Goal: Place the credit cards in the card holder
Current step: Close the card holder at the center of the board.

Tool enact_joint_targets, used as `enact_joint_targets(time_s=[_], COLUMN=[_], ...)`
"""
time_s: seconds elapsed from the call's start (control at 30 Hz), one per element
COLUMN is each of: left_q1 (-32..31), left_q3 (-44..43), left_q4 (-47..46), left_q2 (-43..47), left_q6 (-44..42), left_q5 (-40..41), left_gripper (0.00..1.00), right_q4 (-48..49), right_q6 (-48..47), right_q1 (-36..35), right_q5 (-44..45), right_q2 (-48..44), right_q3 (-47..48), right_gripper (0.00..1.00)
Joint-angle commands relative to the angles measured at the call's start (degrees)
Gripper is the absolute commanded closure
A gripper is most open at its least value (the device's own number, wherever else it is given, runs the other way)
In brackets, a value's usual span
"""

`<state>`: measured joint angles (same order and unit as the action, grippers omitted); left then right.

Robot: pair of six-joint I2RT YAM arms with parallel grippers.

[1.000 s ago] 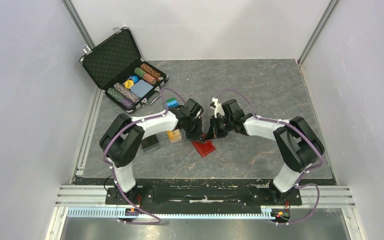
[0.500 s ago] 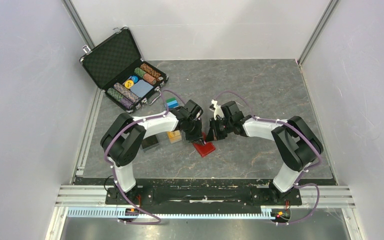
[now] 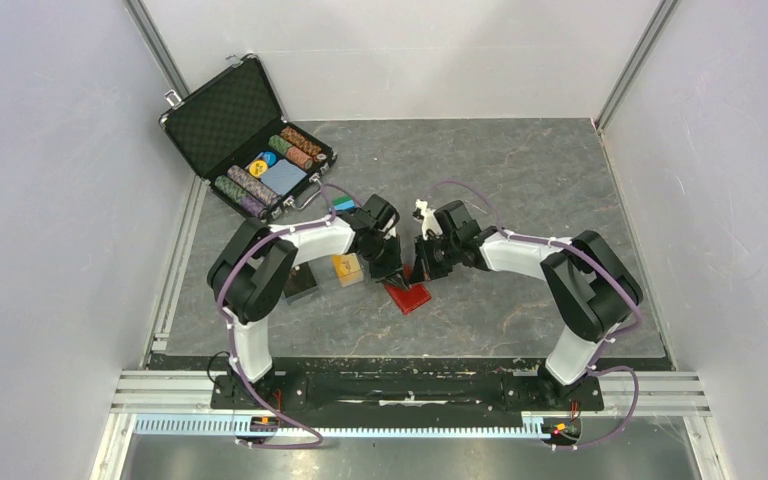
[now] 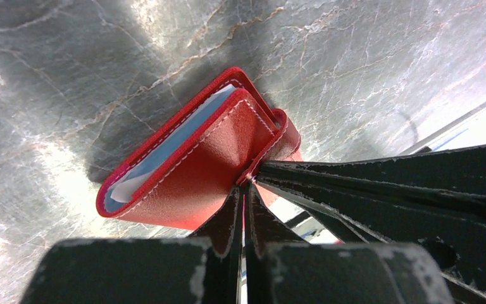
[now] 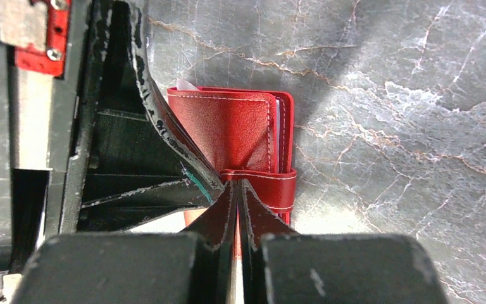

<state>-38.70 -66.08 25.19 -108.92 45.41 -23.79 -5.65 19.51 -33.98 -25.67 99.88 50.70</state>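
Top external: card holder [image 3: 409, 297] lies mid-table just near of both pincers, with left gripper [image 3: 388, 268] and right gripper [image 3: 422, 270] each pinched shut on its far edge and a grey-blue card [image 4: 164, 149] already tucked inside.

The card holder [image 4: 209, 158] is seen in red, stitched in white; the card [image 4: 164, 148] is shown pale blue; the table [image 3: 540, 170] is marbled grey, veined pale.

Apparently a card [image 4: 168, 147] inside card holder [image 4: 205, 174]

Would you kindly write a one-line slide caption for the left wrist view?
Left hand pinches the folded red wallet, a pale blue card showing inside.
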Motion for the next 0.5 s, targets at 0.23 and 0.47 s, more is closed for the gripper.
enact_joint_targets(time_s=[0.23, 0.47], left_q1=[0.5, 1.1], left_q3=[1.2, -0.8], left_q4=[-7.8, -12.9], left_q2=[-4.1, 11.6], left_q6=[-1.9, -5.6], left_q5=[6.3, 7.2], left_gripper=[0.97, 0.31], right_q4=[-6.2, -4.8], right_q6=[-5.5, -2.7], right_q1=[-2.3, 0.9], right_q5=[10.8, 6.5], right_q2=[5.1, -4.5], right_q3=[-3.0, 7.4], right_gripper=[1.0, 0.67])
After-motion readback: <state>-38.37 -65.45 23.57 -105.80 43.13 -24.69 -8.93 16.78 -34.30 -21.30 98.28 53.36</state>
